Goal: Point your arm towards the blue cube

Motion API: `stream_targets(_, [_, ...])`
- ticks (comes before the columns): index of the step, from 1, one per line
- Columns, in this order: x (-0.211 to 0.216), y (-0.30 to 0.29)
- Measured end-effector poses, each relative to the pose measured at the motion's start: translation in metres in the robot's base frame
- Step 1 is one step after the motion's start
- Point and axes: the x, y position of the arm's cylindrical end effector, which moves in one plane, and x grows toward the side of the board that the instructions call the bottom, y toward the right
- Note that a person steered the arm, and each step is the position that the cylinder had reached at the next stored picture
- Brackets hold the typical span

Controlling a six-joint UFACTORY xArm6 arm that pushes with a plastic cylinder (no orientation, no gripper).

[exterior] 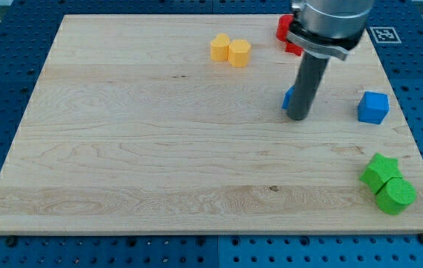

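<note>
Camera view: my tip (299, 117) rests on the tabletop (159, 149), a gripless rod tool; blue cube (373, 107) well to its right, another blue block (289, 97) touching behind.

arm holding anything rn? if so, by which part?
Nothing held; there's no gripper, only a rod. My tip rests on the board, right beside a small blue block mostly hidden behind it. The blue cube sits apart, toward the view's right.

Two yellow blocks (230, 50) sit touching near the board's (122, 149) top edge. A red block (284, 30) shows partly at the top. Two green blocks (387, 184) touch at the lower right.
</note>
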Motion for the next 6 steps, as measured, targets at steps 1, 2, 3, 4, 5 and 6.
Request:
stream_targets(1, [0.015, 0.029])
stream_targets(2, [0.035, 0.095])
stream_targets(3, [0.041, 0.163])
stream_targets(4, [0.035, 0.194])
stream_targets(5, [0.019, 0.185])
stream_targets(6, [0.01, 0.173])
